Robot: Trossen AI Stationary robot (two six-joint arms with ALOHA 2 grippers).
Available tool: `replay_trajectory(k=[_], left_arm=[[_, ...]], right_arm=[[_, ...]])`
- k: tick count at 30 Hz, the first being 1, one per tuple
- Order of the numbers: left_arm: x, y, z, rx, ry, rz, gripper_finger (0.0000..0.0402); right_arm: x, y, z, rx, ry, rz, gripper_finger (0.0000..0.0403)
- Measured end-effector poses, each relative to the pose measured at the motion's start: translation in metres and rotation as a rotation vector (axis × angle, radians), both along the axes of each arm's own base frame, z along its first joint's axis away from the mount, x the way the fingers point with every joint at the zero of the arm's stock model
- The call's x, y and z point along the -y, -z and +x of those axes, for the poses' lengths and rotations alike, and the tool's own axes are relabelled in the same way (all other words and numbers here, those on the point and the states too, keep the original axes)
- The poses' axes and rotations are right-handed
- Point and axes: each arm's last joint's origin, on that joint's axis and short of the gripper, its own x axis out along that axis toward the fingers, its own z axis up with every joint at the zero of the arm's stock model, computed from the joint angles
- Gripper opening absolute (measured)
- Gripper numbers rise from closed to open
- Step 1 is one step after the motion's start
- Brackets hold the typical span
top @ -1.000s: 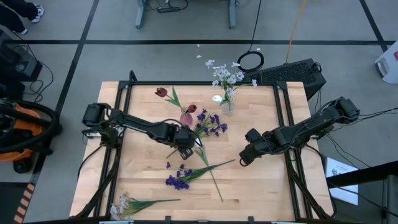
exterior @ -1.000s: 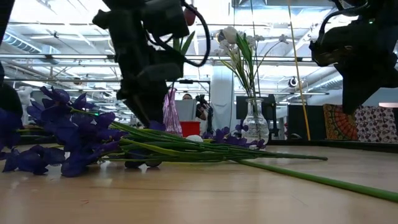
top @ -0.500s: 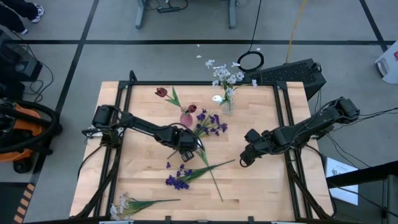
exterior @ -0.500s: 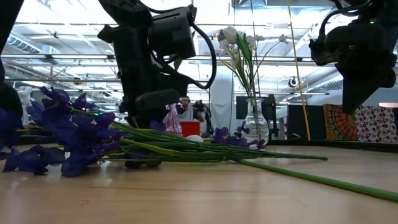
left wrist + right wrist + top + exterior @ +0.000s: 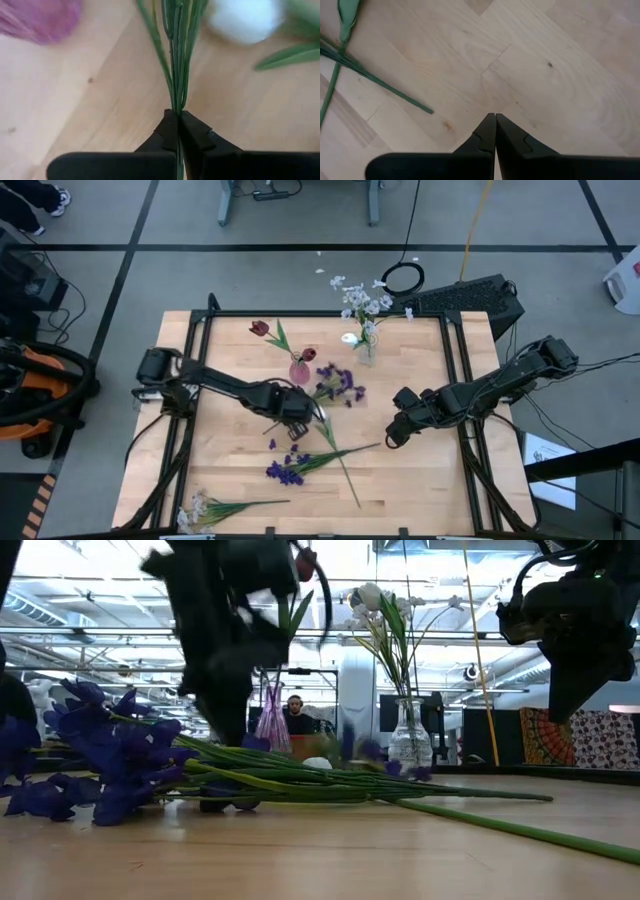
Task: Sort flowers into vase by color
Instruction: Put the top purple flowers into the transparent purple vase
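Purple cluster, centre (image 5: 340, 383): dark blossoms on bunched green stems, at 5 o'clock of pink vase (image 5: 299, 370); stems pinched between closed fingers of left gripper (image 5: 178, 131).
Purple cluster, lower (image 5: 287, 471): flat on wood, stems trailing toward 2 o'clock, a long single stem (image 5: 340, 461) crossing them.
Dark red tulip (image 5: 260, 328): upright in pink vase, at 10 o'clock of table.
Red tulip (image 5: 309, 355): head at pink vase mouth.
White sprays (image 5: 361, 298): upright in clear vase (image 5: 366, 347), at 12 o'clock.
White spray, loose (image 5: 200, 508): flat, at 7 o'clock corner.
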Motion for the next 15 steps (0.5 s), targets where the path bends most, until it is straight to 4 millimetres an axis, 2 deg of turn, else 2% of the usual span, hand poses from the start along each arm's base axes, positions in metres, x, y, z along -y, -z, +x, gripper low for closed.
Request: replay_trajectory(k=[8, 12, 15], left_arm=[[0.034, -0.057, -0.025, 0.197, 0.169, 0.194, 0.0003], [0.049, -0.081, -0.040, 0.330, 0.175, 0.296, 0.0003], [0.057, -0.089, -0.053, 0.458, 0.160, 0.382, 0.0003]], right_arm=[[0.000, 0.000, 0.000, 0.004, -0.003, 0.000, 0.0000], [0.000, 0.000, 0.000, 0.005, -0.004, -0.001, 0.0000], [0.000, 0.000, 0.001, 0.006, -0.008, -0.007, 0.0000]])
